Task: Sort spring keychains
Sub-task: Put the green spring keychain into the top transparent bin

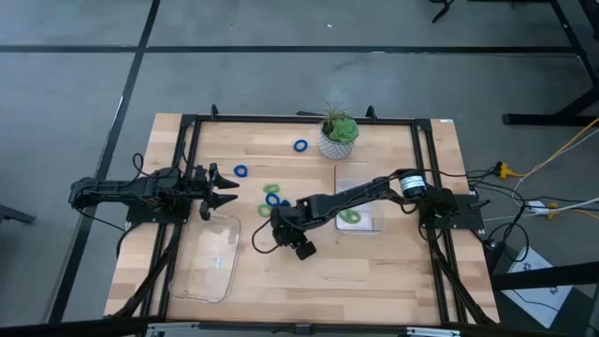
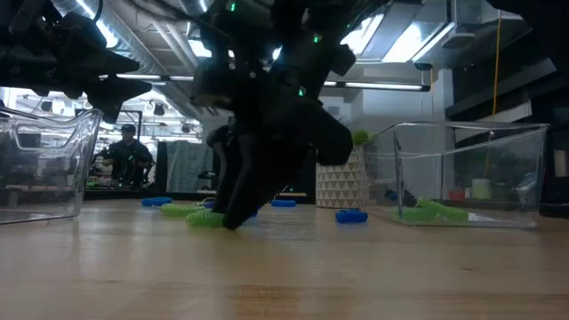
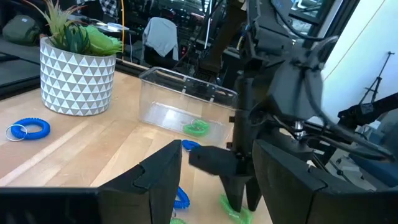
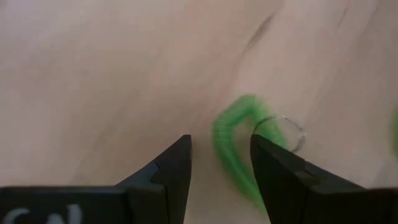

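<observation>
The right hand is lowered to the tabletop, fingers spread, with a green spring keychain lying between them, not yet gripped. A pick is judged under way; closing and lifting are called for next. The left hand waits released.

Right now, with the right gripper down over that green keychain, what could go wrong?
The right gripper is open around only one side of the green keychain; closing may pinch the thin coil off-centre so it springs out. Its metal ring lies outside the fingers and might snag. Blue and green keychains lie close by on the table, so the lowered arm could knock them.
</observation>
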Robot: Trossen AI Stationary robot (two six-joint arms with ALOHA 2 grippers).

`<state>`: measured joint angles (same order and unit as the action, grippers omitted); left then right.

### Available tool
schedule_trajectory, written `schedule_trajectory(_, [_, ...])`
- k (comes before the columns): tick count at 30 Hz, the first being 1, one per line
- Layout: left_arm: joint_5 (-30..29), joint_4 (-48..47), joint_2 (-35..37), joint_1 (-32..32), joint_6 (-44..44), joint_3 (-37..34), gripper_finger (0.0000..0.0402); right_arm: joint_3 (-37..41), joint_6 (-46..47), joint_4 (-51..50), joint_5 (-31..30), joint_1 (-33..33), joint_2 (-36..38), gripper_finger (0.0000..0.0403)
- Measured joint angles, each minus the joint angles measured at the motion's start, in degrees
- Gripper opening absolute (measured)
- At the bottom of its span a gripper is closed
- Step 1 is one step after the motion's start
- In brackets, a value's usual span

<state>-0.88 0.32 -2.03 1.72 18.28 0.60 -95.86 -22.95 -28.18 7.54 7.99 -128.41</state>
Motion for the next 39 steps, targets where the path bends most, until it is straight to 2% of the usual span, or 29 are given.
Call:
schedule_trajectory(9, [-0.1,0.0,0.0,0.0,0.0,0.0,0.0194,-0.2,0.3,-1.1,0.1,-0.5,-1.0,0.0154])
schedule_trajectory(12, [-0.1,0.0,0.0,0.0,0.0,0.0,0.0194,-0.2,0.4,-1.4,0.2,-0.5,-1.0,0.0124])
schedule_trajectory(18, [-0.1,0.0,0.0,0.0,0.0,0.0,0.0194,-0.1,0.4,-2.1,0.2,-0.4,-1.0,0.0033])
schedule_trajectory(20, [-0.1,0.0,0.0,0.0,0.0,0.0,0.0194,-0.1,0.4,-2.2,0.2,-0.4,-1.0,0.0015])
schedule_trajectory(26, [-0.1,0.0,0.0,0.0,0.0,0.0,0.0194,-0.1,3.4,-2.4,0.5,-0.4,-1.1,0.0037])
schedule_trajectory(30, [-0.1,0.0,0.0,0.0,0.0,0.0,0.0194,-0.1,7.9,-2.6,4.6,-0.5,-0.9,0.0026])
schedule_trajectory(34, [-0.1,0.0,0.0,0.0,0.0,0.0,0.0194,-3.1,10.7,-7.9,7.8,-0.6,-1.1,0.0008])
schedule_trajectory(39, [-0.1,0.0,0.0,0.0,0.0,0.0,0.0194,-9.3,10.7,-14.5,9.0,-0.4,-1.5,0.0012])
